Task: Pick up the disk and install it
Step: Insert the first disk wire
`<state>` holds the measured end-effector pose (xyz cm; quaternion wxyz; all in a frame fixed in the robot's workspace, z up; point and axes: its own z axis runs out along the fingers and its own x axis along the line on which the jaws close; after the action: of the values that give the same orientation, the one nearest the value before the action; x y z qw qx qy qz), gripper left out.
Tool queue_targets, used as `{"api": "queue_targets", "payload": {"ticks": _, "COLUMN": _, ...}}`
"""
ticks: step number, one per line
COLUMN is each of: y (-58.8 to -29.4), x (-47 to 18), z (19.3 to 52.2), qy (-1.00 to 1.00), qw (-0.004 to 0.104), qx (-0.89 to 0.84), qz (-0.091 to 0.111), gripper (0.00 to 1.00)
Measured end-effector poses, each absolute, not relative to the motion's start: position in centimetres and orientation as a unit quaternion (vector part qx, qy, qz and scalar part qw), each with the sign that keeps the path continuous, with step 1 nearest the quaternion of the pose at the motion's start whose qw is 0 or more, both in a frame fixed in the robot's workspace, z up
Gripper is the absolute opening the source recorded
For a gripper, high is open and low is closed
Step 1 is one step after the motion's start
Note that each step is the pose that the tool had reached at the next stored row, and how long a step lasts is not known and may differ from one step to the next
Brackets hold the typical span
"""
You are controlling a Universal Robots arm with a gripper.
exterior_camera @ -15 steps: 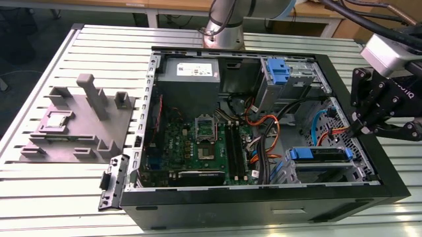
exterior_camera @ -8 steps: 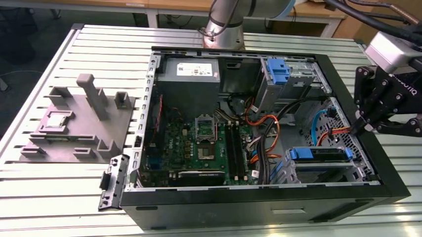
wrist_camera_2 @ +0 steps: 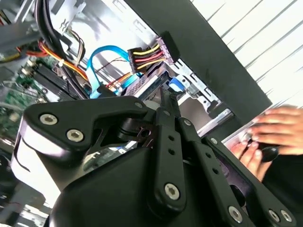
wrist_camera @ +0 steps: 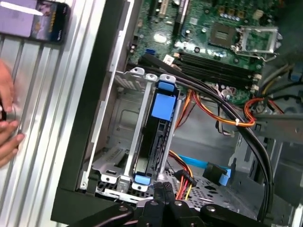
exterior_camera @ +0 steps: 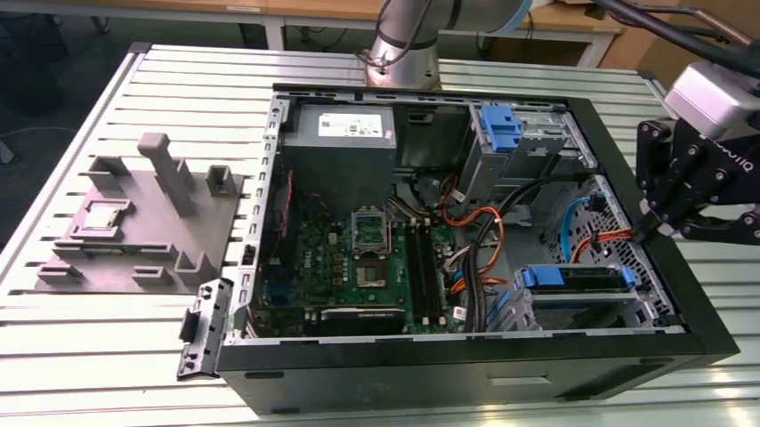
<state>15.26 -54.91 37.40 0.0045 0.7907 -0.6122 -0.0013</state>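
Evidently the work stands at the install end of the task: the disk (exterior_camera: 576, 277) lies in the drive cage (exterior_camera: 511, 307) at the corner of the computer case (exterior_camera: 475, 374) on the exterior view's right. In the first wrist view it appears edge-on, with its blue bracket (wrist_camera: 164, 108) set between the cage's metal rails (wrist_camera: 137, 75). The gripper (exterior_camera: 647, 233) hangs just over that corner of the case. In both wrist views its tips (wrist_camera: 163, 188) seem drawn together with nothing between them, so it carries no load. A blue flat cable (wrist_camera: 208, 169) and a bundle of coloured wires (wrist_camera: 213, 111) run close beside the cage, and the cable's plug lies apart from the disk. Whether the bracket is fully home cannot be told. Any further move calls for a straight, slow path along the rails, kept off the wiring. A person's hand (wrist_camera: 7, 127) rests on the slatted table (exterior_camera: 95, 356) beside the case.
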Motion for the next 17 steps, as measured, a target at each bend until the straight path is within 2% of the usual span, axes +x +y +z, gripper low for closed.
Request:
{"api": "queue_targets", "payload": {"ticks": 3, "y": -54.91, "x": 15.26, "z": 37.29, "qy": -0.595, "qw": 0.003, "qx": 0.804, "qz": 0.002, "gripper": 0.10}}
{"api": "queue_targets", "payload": {"ticks": 7, "y": -54.74, "x": 15.26, "z": 37.13, "qy": -0.590, "qw": -0.005, "qx": 0.807, "qz": 0.018, "gripper": 0.10}}
{"api": "queue_targets", "payload": {"ticks": 17, "y": -54.68, "x": 15.34, "z": 36.95, "qy": -0.536, "qw": -0.006, "qx": 0.844, "qz": 0.020, "gripper": 0.11}}
